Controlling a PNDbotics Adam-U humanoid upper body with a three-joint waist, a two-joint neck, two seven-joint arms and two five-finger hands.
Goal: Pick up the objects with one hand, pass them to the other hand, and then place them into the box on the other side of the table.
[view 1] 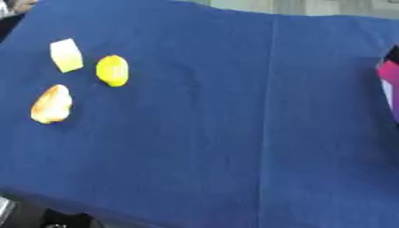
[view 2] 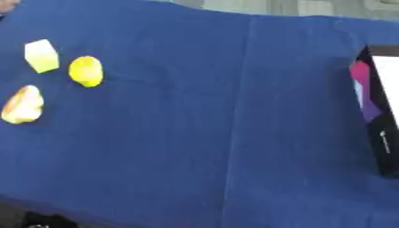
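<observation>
Three small objects lie on the blue cloth at the far left. A pale yellow block point(view 1: 66, 54) sits furthest back. Just right of it is a round yellow fruit-like piece point(view 1: 112, 70). Nearer me lies an orange and cream oval piece point(view 1: 51, 104). The box point(view 2: 380, 111) stands at the right edge of the table, black with a pink and purple side and a white inside. Neither of my hands shows in either view.
The blue cloth point(view 1: 234, 133) covers the whole table, with a crease running down its middle. The table's near edge crosses the lower left corner, with dark floor below it.
</observation>
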